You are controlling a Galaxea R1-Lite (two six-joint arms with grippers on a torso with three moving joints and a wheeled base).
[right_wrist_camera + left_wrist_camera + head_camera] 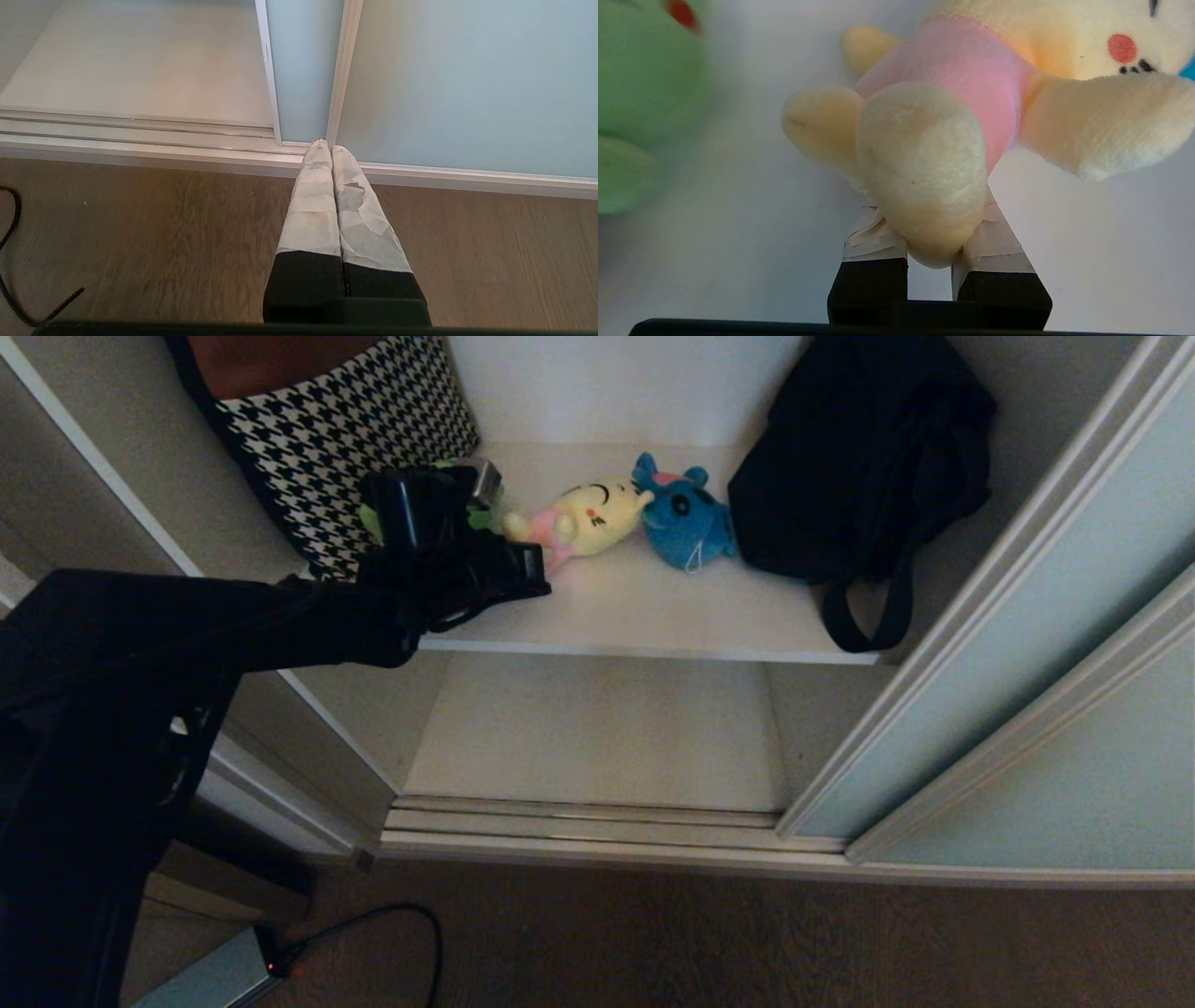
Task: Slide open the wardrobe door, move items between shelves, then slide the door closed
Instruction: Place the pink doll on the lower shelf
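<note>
The sliding wardrobe door [1027,644] stands pushed to the right, leaving the shelves exposed. On the upper shelf [653,616] lie a pale yellow plush toy with a pink body [588,518] and a blue plush toy [691,518], side by side. My left gripper [924,205] reaches in from the left and is shut on one foot of the yellow plush [924,163], its taped fingers [873,238] pressing both sides. The lower shelf [597,728] is bare. My right gripper [325,145] hangs shut over the wooden floor, by the door's bottom rail [467,175].
A houndstooth bag [345,429] leans at the shelf's back left and a black bag [859,457] at its right, with a strap over the edge. A green plush [640,93] lies just left of the yellow one. A cable [373,924] runs over the floor.
</note>
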